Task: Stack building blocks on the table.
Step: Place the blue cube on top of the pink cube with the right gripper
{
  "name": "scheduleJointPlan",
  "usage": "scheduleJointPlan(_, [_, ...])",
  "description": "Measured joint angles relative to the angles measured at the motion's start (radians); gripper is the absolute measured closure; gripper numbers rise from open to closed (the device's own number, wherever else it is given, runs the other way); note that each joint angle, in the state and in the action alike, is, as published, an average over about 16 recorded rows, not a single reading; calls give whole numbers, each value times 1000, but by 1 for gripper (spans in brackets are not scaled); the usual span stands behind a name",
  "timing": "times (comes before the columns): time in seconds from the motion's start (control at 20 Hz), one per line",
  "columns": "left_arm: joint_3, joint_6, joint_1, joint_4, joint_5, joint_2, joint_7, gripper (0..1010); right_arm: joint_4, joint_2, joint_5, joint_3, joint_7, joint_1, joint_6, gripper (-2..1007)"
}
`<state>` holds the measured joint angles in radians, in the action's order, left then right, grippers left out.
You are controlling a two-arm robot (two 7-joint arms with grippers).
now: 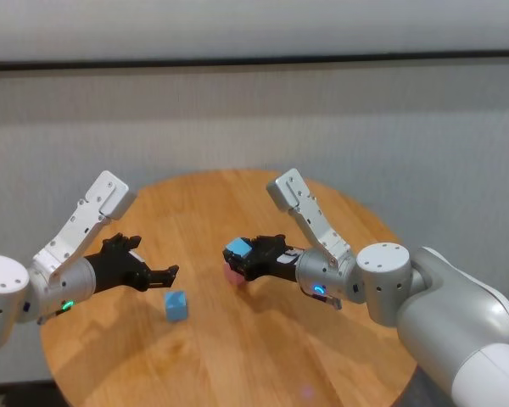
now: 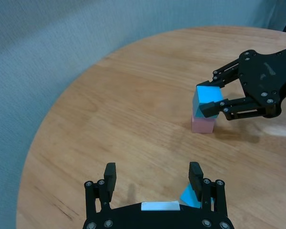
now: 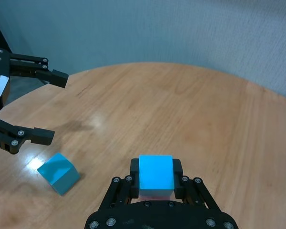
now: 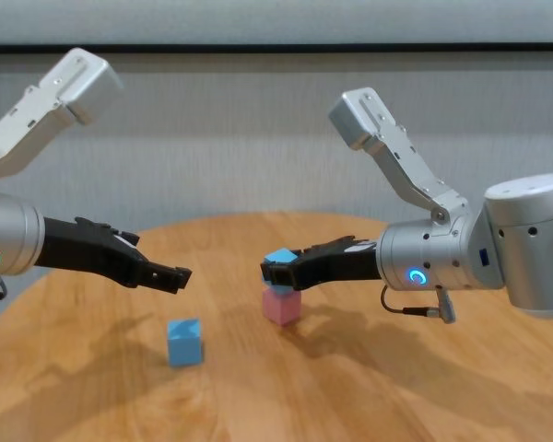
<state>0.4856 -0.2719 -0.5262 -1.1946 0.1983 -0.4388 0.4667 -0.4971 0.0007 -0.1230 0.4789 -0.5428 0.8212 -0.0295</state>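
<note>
My right gripper [image 1: 239,255] is shut on a light blue block [image 1: 237,248], holding it directly over a pale pink block [image 1: 234,273] near the table's middle. In the left wrist view the blue block [image 2: 207,97] appears to rest on the pink block [image 2: 203,124], slightly turned against it. A second light blue block [image 1: 176,305] lies loose on the table [image 1: 322,356] further left and nearer me. My left gripper [image 1: 165,275] hangs open just above and behind that loose block, nothing between its fingers.
The round wooden table's far edge [image 2: 109,57] curves in front of a grey wall. Bare wood lies between the loose block [image 3: 58,171] and the pink block, and on the right half of the table.
</note>
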Motion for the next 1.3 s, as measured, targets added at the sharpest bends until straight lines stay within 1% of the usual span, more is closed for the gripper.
scheduleJointPlan(0.2, [0,0,0,0,0,0,0,9,19,-7,8,-3,2,7,6,635])
scheduleJointPlan(0.55, [0,0,0,0,0,0,0,9,41,-14,22,-9,5,16,13,635])
scheduleJointPlan(1.0, [0,0,0,0,0,0,0,9,52,-18,37,-16,7,21,17,632])
scheduleJointPlan(1.15, [0,0,0,0,0,0,0,9,52,-19,39,-20,7,21,15,610])
scheduleJointPlan(1.3, [0,0,0,0,0,0,0,9,52,-21,39,-24,6,20,12,563])
